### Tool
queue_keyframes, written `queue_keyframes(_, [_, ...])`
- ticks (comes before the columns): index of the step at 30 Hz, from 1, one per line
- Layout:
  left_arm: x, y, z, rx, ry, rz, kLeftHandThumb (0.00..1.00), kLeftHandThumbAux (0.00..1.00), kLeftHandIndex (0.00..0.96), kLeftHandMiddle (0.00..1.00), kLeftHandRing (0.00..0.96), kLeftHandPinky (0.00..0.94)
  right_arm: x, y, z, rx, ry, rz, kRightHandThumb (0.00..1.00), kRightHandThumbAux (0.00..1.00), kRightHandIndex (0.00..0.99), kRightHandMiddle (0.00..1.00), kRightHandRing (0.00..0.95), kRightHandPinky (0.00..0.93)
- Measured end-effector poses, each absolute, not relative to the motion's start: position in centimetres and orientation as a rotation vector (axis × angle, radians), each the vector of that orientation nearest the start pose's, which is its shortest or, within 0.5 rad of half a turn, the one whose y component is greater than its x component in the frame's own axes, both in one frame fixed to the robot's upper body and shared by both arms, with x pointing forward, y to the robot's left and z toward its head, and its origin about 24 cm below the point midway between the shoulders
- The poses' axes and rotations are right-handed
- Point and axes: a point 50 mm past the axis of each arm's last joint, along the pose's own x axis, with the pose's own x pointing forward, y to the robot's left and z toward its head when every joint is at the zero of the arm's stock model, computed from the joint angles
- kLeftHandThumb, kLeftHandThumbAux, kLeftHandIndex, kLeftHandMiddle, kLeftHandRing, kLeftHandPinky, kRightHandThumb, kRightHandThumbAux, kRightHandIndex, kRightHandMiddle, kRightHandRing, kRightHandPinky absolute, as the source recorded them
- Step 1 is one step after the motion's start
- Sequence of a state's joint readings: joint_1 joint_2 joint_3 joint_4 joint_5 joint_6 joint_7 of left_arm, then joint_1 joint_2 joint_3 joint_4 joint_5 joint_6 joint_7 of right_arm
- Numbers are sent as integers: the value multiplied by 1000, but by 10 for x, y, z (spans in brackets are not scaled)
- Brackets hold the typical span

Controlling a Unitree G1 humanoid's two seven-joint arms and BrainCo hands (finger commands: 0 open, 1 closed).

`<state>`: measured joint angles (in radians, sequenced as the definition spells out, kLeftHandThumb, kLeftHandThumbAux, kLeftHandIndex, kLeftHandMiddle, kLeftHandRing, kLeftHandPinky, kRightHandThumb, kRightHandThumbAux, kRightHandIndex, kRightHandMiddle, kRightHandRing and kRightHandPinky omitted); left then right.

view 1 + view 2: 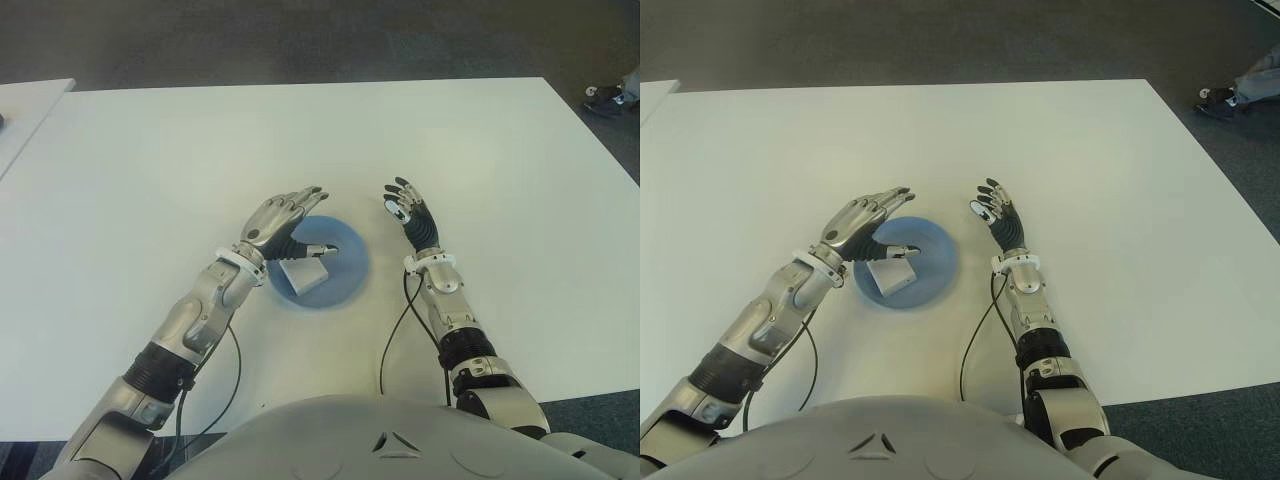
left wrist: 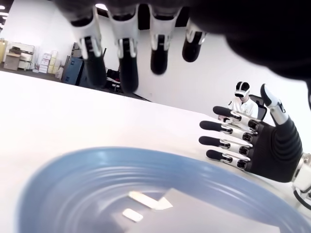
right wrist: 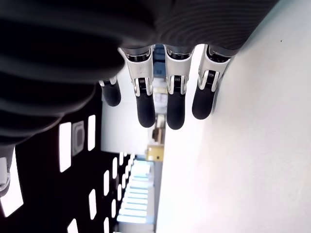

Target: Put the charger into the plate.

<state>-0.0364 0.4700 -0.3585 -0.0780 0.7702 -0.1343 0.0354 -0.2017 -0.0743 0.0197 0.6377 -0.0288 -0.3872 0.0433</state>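
Note:
A white charger (image 1: 302, 273) lies inside the blue plate (image 1: 345, 270) at the middle of the white table (image 1: 150, 170). Its prongs show in the left wrist view, charger (image 2: 146, 206) on the plate's floor (image 2: 73, 179). My left hand (image 1: 290, 222) hovers just above the plate's left part, fingers spread and holding nothing, thumb over the charger. My right hand (image 1: 410, 212) stands open just right of the plate, palm facing it, fingers pointing away from me.
A second white table edge (image 1: 25, 100) shows at the far left. A person's shoe (image 1: 608, 95) is on the floor beyond the table's far right corner. Cables hang from both wrists near the table's front edge.

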Motion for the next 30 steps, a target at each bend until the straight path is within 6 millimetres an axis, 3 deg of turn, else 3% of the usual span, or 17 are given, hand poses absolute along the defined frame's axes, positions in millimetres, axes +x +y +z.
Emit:
queue_keyframes(9, [249, 156, 71, 928, -382, -307, 128, 356, 38, 54, 23, 6, 275, -149, -12, -111, 44, 115, 0, 412, 86, 219, 200, 159])
queue_keyframes(16, [264, 186, 84, 669, -373, -256, 109, 459, 77, 87, 46, 24, 276, -149, -10, -111, 34, 120, 0, 404, 86, 219, 198, 157])
queue_keyframes(21, [274, 211, 87, 493, -354, -224, 34, 527, 60, 87, 54, 35, 276, -149, -11, -111, 37, 123, 0, 403, 87, 220, 198, 155])
queue_keyframes(26, [278, 236, 76, 277, -305, -174, 5, 540, 39, 76, 46, 26, 274, -149, -14, -111, 51, 129, 0, 408, 88, 222, 203, 168])
queue_keyframes(30, [275, 248, 48, 129, -216, -117, 1, 527, 10, 39, 15, 7, 274, -150, -14, -111, 52, 131, 0, 418, 92, 220, 203, 173])
